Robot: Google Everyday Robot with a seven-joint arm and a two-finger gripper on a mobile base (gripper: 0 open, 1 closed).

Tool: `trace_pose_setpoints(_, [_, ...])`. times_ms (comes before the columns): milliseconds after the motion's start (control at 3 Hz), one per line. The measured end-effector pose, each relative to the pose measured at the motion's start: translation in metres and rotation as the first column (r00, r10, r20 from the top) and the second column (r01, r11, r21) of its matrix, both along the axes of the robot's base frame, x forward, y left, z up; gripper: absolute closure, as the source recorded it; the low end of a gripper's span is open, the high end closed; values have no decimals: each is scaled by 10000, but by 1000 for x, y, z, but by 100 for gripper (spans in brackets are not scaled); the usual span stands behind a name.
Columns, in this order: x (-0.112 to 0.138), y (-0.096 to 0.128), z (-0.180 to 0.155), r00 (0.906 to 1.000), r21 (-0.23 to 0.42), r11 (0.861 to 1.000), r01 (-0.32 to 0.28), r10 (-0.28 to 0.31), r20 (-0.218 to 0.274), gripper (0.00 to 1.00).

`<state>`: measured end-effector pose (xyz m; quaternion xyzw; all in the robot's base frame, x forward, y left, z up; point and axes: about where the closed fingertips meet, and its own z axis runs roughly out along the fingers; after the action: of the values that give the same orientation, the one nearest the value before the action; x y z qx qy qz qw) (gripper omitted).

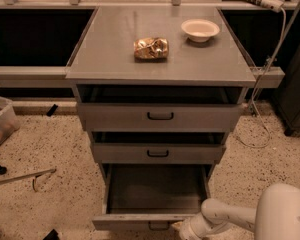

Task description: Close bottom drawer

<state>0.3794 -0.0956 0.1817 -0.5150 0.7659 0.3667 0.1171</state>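
Observation:
The bottom drawer [155, 191] of the grey metal cabinet is pulled far out, an empty deep box. Its flat front [135, 221] lies near the lower edge of the view, with the small black loop handle [158, 226] in view. My white arm [230, 216] reaches in from the lower right. The gripper [187, 231] sits at the drawer front's right end, at the frame's bottom edge, mostly out of view.
The two upper drawers [160, 116] [157, 153] stand slightly open. A crumpled snack bag [151, 48] and a white bowl [200, 30] sit on the cabinet top [110, 44]. A bin [0, 121] and rod [22, 176] lie on the speckled floor at left. Cables hang at right.

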Motion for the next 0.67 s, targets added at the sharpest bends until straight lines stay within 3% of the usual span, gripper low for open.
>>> trace_pose_setpoints(667, [32,17,-10,9991,-23,9999,-142,143,394,0])
